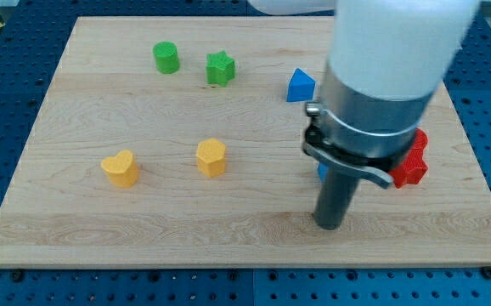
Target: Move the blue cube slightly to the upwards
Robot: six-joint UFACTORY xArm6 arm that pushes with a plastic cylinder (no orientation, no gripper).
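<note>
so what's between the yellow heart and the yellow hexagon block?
Nothing: in the camera view, only bare wood separates the yellow heart from the yellow hexagon block. My tip sits far off toward the view's right.

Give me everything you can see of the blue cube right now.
Very little of the blue cube shows: only a thin blue sliver at the left edge of the rod, just under the metal clamp. The arm hides the rest, so its shape, tilt and faces cannot be judged. It sits on the wooden board, right of centre, below the blue triangular block and left of the red blocks. My tip is below it; contact cannot be told.
</note>
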